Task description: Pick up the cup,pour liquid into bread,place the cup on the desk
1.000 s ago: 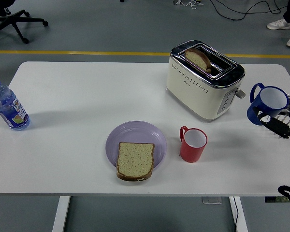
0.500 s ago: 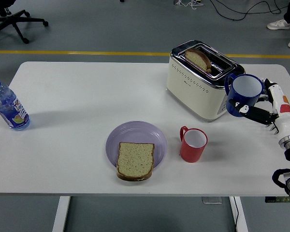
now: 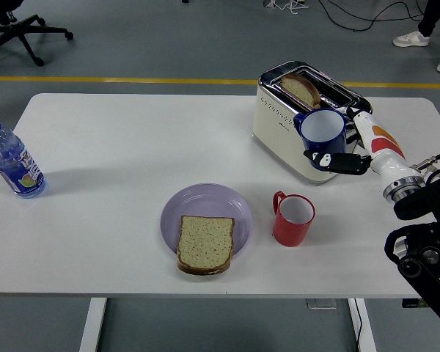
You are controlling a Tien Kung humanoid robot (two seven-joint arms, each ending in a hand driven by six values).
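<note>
Blue ceramic cup, gripped in our right hand, has travelled left and now hangs upright before the cream toaster. Bread slice on the lilac plate lies further left and nearer; we judge pouring not yet begun.

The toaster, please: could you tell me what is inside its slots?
A browned bread slice sticks up from one slot of the toaster. Its lower part is hidden in the slot. The blue cup in the right hand covers part of the toaster's front.
</note>
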